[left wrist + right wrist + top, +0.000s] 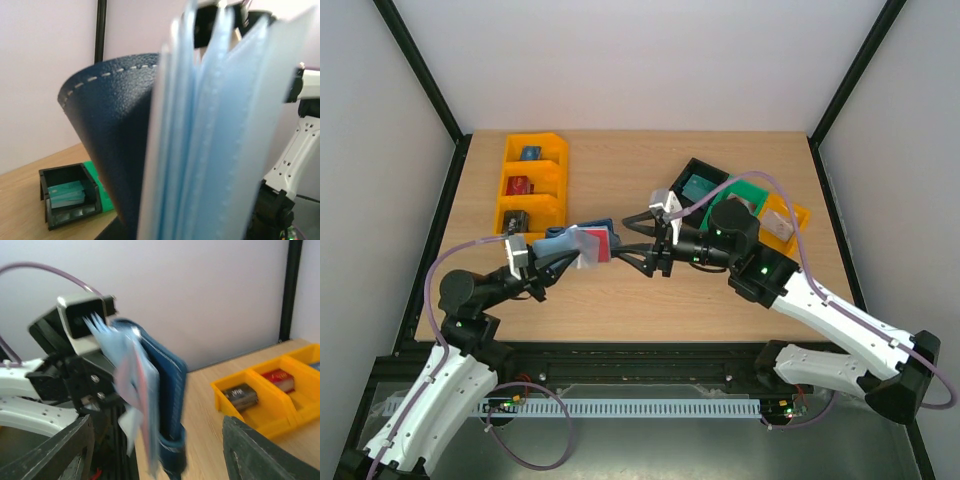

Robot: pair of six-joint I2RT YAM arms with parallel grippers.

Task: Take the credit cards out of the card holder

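The dark navy card holder [582, 238] is held up above the table by my left gripper [558, 256], which is shut on it. Clear, pale blue plastic sleeves [592, 248] fan out of it, one with a red face. In the left wrist view the navy cover [110, 135] and the pale sleeves fill the frame and hide my fingers. My right gripper [626, 240] is open, just right of the holder and pointing at it. In the right wrist view the holder [172, 390] and the blurred sleeves [131, 377] stand between my spread fingers [55, 455], untouched.
An orange three-compartment bin [548, 180] stands at the back left and also shows in the right wrist view [240, 420]. At the back right stand a black bin [692, 166] with teal items, a green bin [756, 186] and a yellow bin [800, 213].
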